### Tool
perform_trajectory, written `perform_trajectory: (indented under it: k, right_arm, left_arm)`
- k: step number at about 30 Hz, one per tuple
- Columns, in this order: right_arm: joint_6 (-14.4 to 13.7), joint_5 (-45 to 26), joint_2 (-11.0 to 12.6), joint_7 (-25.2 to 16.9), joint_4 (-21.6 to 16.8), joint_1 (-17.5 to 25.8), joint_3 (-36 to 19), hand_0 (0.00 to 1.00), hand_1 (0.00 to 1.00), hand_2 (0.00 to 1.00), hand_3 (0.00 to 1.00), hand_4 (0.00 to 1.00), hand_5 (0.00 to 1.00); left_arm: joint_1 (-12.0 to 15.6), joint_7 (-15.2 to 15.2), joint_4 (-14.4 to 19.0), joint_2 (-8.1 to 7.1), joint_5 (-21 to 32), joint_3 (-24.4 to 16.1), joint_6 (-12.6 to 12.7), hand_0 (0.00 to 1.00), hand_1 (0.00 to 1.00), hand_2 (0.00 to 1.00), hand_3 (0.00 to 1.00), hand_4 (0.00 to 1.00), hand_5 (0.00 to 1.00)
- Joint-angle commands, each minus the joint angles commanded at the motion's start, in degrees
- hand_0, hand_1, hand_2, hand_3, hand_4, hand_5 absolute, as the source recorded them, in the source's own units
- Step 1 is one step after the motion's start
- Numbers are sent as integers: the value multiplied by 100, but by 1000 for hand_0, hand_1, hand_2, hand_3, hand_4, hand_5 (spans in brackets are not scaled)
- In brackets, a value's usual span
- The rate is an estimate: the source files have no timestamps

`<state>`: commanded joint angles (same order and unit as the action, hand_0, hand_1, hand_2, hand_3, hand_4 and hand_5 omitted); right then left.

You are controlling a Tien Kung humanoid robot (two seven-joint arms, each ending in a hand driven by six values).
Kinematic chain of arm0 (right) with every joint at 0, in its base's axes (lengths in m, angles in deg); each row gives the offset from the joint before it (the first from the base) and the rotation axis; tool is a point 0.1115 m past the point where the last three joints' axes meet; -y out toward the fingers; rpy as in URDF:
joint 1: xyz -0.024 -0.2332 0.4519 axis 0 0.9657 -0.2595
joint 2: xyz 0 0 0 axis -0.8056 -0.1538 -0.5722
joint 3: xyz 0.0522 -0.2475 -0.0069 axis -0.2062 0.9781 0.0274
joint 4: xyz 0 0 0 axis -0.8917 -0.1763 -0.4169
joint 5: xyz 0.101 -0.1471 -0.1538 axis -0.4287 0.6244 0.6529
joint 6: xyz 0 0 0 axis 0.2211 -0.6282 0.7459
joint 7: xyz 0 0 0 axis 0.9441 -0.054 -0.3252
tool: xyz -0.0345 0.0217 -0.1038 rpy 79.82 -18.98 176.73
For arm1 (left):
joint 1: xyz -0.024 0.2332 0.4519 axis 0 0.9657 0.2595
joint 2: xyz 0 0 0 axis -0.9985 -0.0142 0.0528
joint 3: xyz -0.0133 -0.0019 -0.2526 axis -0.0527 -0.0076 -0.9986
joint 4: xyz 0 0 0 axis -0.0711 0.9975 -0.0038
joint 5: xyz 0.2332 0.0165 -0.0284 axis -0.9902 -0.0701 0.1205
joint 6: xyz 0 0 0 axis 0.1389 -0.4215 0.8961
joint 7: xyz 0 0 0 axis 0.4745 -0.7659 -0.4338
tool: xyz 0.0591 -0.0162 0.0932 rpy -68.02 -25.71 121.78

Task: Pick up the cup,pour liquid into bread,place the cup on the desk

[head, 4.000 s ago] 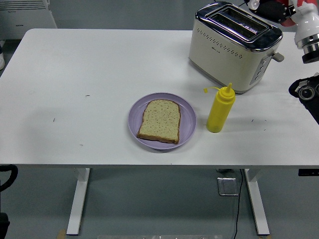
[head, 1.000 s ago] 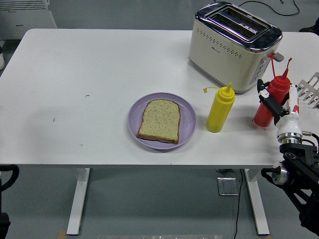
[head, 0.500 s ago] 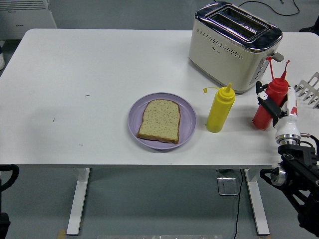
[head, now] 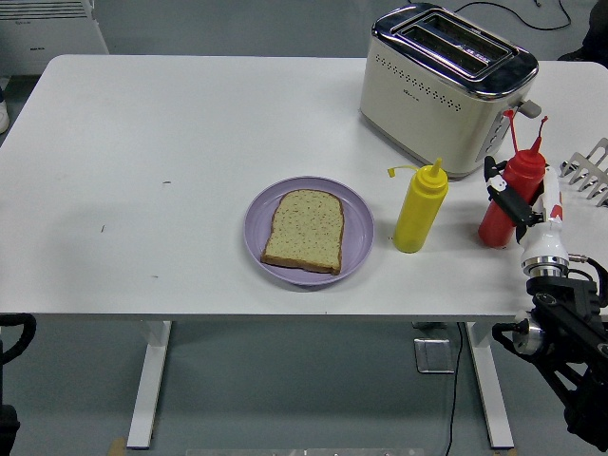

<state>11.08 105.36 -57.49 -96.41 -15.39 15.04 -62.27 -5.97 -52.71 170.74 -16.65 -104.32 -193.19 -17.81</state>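
One high head camera looks forward and down over the white table (head: 190,123), near edge at bottom.

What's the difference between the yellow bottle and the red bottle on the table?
The yellow bottle stands free, right of the purple plate; the red bottle is farther right, with the robot's right hand closed around it. The yellow bottle stands upright, the red one leans slightly. Both are squeeze bottles with pointed nozzles and a small cap dangling on a strap.

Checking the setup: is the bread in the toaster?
No, the bread lies flat on the purple plate, in front of the toaster.
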Motion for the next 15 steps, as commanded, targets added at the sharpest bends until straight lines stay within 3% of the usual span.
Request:
perform_trajectory:
  k: [10,11,15]
  right_arm:
    - [67,67,-1,-2,9,44,42,87,131,256,346,723,251]
    - [70,64,-1,-5,8,48,46,161,185,314,366,732,251]
    - [68,51,-5,-38,31,62,55,161,185,314,366,732,251]
  left_arm:
    - [-1,-2,-1,3,-4,-1,1,749,758,765,665,612,998]
    - [-1,-2,-1,4,-4,-2,2,749,757,765,664,611,998]
    - [-3,-1,-1,3,-5,1,1,749,757,765,664,611,998]
